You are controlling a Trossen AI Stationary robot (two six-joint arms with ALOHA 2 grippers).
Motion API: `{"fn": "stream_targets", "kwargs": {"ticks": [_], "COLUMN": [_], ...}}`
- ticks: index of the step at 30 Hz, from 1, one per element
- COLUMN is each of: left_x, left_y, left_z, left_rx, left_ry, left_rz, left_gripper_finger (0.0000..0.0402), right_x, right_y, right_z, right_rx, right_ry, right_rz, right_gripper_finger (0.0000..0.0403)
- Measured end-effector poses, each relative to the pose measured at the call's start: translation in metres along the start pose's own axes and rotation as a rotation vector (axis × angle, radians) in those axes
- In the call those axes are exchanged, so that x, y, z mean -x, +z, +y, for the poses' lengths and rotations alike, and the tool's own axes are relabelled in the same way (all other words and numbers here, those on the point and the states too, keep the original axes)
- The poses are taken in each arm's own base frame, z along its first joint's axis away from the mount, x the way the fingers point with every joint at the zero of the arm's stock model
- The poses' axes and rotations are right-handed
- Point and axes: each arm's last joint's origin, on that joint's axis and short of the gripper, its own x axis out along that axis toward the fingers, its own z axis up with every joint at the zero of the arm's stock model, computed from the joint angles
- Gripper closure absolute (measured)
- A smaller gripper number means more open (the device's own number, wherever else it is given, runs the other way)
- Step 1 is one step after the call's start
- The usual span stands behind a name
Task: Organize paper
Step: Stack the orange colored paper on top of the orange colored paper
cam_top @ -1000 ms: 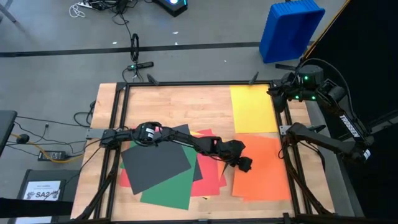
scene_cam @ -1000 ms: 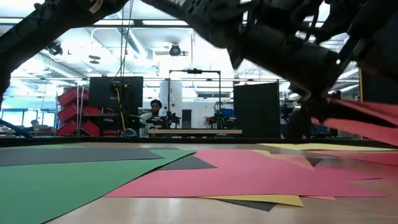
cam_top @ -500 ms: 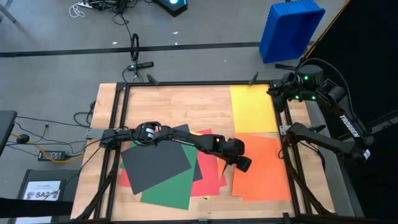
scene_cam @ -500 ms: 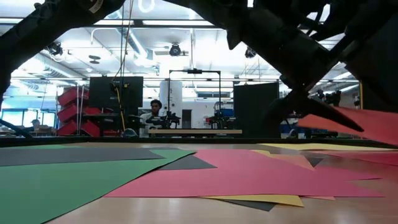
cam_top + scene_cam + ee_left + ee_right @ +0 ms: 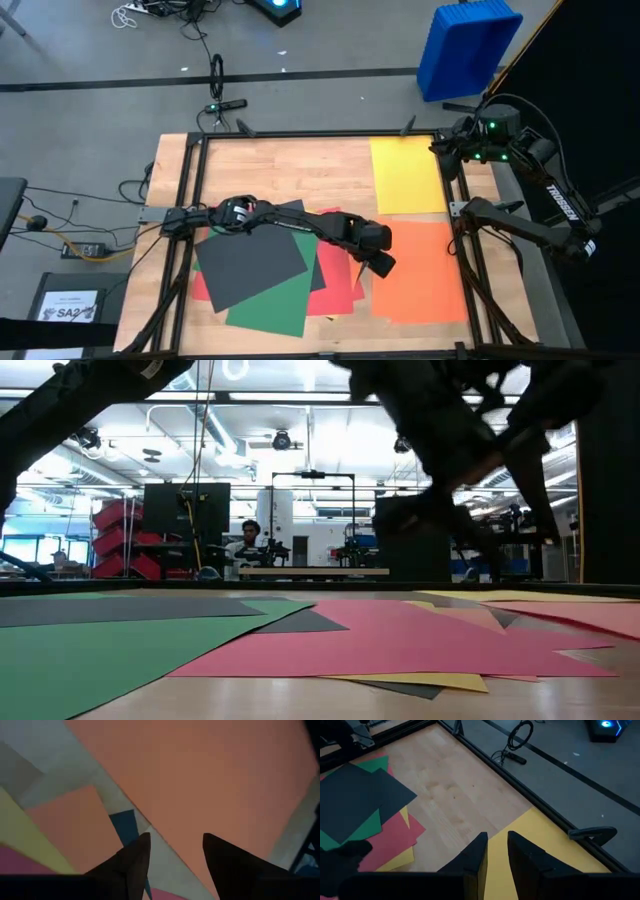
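Yellow sheet [image 5: 407,175] and orange sheets lie sorted right; jumbled pile [image 5: 270,275] remains lower left; left gripper [image 5: 382,264] spread, empty.

left arm [image 5: 300,222]: dark jointed links, pale ring with a red dot near its base
right arm [image 5: 530,215]: black, white lettering, green lights at the top
fingers [image 5: 131,865]: dark, tapering to points

The left tool [image 5: 172,852] hangs open-fingered over an orange sheet [image 5: 210,775].
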Motion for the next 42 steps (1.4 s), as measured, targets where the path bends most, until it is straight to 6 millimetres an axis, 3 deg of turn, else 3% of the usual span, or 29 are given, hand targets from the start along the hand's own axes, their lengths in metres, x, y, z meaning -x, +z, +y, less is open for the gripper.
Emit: {"fn": "stream_targets", "kwargs": {"ticks": [4, 9, 15, 19, 21, 25, 34, 42], "left_x": [0.008, 0.007, 0.007, -0.001, -0.003, -0.004, -0.017, -0.017], "left_y": [-0.009, -0.042, -0.063, -0.066, -0.067, -0.066, -0.068, -0.066], "left_z": [-0.01, -0.026, -0.038, -0.037, -0.036, -0.037, -0.035, -0.037], "left_rx": [-0.075, -0.32, -0.604, -0.634, -0.643, -0.657, -0.676, -0.674], "left_ry": [0.014, 0.054, 0.107, 0.093, 0.09, 0.093, 0.075, 0.063], "left_rz": [0.002, -0.002, -0.063, -0.036, -0.028, -0.051, -0.043, -0.067], "left_gripper_finger": [0.0234, 0.0244, 0.0312, 0.0381, 0.0395, 0.0396, 0.0401, 0.0402], "right_x": [0.0, 0.0, 0.0, 0.001, 0.006, 0.016, 0.024, 0.027], "right_y": [0.0, 0.0, 0.002, 0.002, 0.001, -0.005, -0.032, -0.038], "right_z": [0.0, 0.001, 0.001, 0.003, 0.006, 0.015, 0.03, 0.04], "right_rx": [0.0, 0.015, 0.029, 0.038, 0.057, 0.088, 0.077, 0.084], "right_ry": [0.0, 0.018, 0.055, 0.082, 0.111, 0.21, 0.358, 0.407], "right_rz": [0.001, -0.003, -0.029, -0.042, -0.064, -0.076, 0.17, 0.241], "right_gripper_finger": [0.0351, 0.0351, 0.0355, 0.0363, 0.0374, 0.0399, 0.0402, 0.0403]}}
